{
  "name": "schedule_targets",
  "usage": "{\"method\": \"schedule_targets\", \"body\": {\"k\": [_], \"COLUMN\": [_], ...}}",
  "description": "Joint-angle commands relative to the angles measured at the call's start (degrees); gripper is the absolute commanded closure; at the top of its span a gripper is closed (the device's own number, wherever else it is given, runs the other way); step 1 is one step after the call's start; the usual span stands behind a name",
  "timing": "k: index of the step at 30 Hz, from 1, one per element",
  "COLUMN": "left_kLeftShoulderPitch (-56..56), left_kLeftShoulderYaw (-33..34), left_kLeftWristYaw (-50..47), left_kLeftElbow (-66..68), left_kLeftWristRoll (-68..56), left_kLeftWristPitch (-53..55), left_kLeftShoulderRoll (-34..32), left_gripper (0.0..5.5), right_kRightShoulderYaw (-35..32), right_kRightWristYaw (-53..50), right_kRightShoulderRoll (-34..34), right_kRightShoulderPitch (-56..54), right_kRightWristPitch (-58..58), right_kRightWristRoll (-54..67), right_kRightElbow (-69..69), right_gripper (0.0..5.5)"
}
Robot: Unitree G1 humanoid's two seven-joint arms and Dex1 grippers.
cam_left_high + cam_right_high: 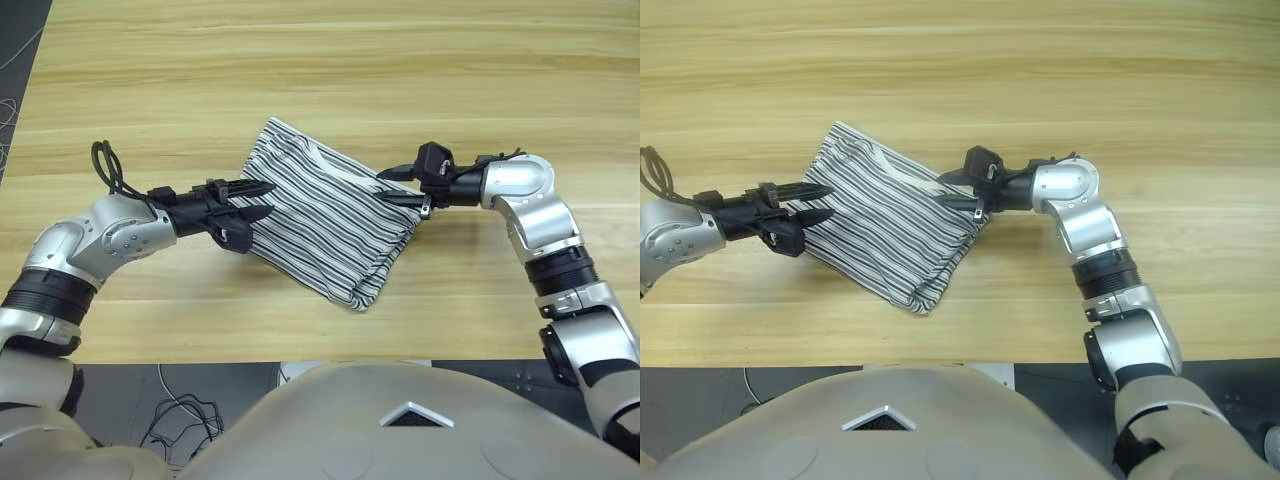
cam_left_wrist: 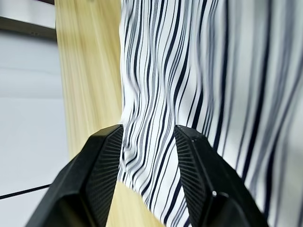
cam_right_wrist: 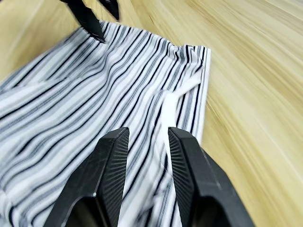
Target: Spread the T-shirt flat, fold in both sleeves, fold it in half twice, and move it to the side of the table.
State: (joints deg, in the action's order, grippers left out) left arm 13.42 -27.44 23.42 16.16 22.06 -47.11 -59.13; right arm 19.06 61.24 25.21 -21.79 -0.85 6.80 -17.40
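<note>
The wooden surface (image 1: 450,80) bears the T-shirt (image 1: 320,225), folded small (folds seemingly done). Left claw (image 1: 270,198) and right claw (image 1: 383,186) flank it, both parted. Next, pinch and drag it aside.

The folded T-shirt (image 1: 320,225) lay on the table (image 1: 300,60), toward its near edge. The left gripper (image 1: 272,198) stood at the shirt's left edge, the right gripper (image 1: 383,186) at its right.

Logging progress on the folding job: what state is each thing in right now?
T-shirt: folded into a compact rectangle, lying askew on the table.
Left hand: open, fingers at the T-shirt's left edge.
Right hand: open, at the T-shirt's right edge by the collar.
</note>
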Motion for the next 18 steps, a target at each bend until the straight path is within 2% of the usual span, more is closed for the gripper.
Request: {"method": "schedule_targets", "body": {"k": [1, 7, 18], "left_kLeftShoulderPitch": [-1.57, -6.21, -8.56], "left_kLeftShoulderYaw": [4.07, 6.63, 6.26], "left_kLeftWristYaw": [5.23, 10.22, 12.85], "left_kLeftElbow": [-4.99, -9.55, -6.86], "left_kLeftWristRoll": [-3.74, -2.79, 4.84], "left_kLeftWristPitch": [4.10, 10.03, 11.89], "left_kLeftShoulderRoll": [-1.92, -1.54, -0.44], "left_gripper": [3.50, 3.50, 3.50], "right_kRightShoulderYaw": [-1.99, -2.21, 0.20], "right_kRightWristYaw": [-0.46, -0.59, -1.15], "right_kRightShoulderRoll": [1.69, 3.22, 4.34], "right_kRightShoulderPitch": [-1.20, -1.27, 0.49], "right_kRightWristPitch": [1.51, 4.32, 10.54], "right_kRightWristRoll": [-1.14, -4.08, -11.18], "right_kRightElbow": [-1.44, -4.56, -8.94], "right_gripper": [4.00, 4.00, 4.00]}}
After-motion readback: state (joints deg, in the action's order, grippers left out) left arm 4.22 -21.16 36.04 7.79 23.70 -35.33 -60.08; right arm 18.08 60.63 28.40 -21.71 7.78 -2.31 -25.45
